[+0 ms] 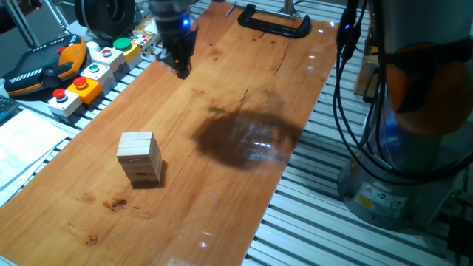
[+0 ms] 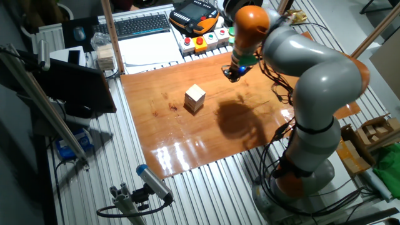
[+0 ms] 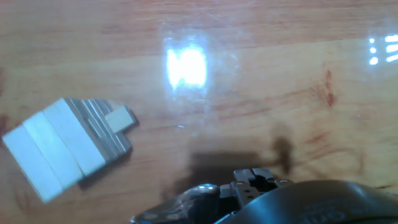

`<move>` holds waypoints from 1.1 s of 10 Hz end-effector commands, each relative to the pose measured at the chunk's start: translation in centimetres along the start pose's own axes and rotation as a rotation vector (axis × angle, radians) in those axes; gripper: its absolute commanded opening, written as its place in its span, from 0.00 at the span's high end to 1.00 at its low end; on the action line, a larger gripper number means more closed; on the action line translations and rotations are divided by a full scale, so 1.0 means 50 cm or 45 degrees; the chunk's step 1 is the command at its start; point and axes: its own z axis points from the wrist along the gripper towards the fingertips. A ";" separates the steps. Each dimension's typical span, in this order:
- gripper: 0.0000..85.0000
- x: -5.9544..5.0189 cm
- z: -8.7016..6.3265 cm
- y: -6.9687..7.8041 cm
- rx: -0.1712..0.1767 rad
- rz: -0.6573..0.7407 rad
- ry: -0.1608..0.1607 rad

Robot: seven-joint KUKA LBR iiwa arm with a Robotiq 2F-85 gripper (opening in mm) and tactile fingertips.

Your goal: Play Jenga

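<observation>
The Jenga tower (image 1: pixel 139 157) is a small stack of pale wooden blocks standing upright on the wooden table (image 1: pixel 222 199), left of its middle. It also appears in the other fixed view (image 2: pixel 195 98). The hand view looks down on the tower (image 3: pixel 62 149) at the left, and one block (image 3: pixel 121 118) sticks out of its side. My gripper (image 1: pixel 181 70) hangs above the far end of the table, well away from the tower, with its fingers together and nothing between them. The gripper tip (image 3: pixel 255 182) shows at the bottom of the hand view.
Grey button boxes (image 1: pixel 81 85) line the far left edge of the table, beside an orange and black pendant (image 1: pixel 44 66). A black clamp (image 1: pixel 273 24) lies at the far end. The arm's shadow (image 1: pixel 244 137) darkens the table's middle. The arm's base (image 1: pixel 392 185) stands off the right edge.
</observation>
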 end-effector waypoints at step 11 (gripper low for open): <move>0.99 -0.034 0.047 0.034 -0.074 0.099 0.011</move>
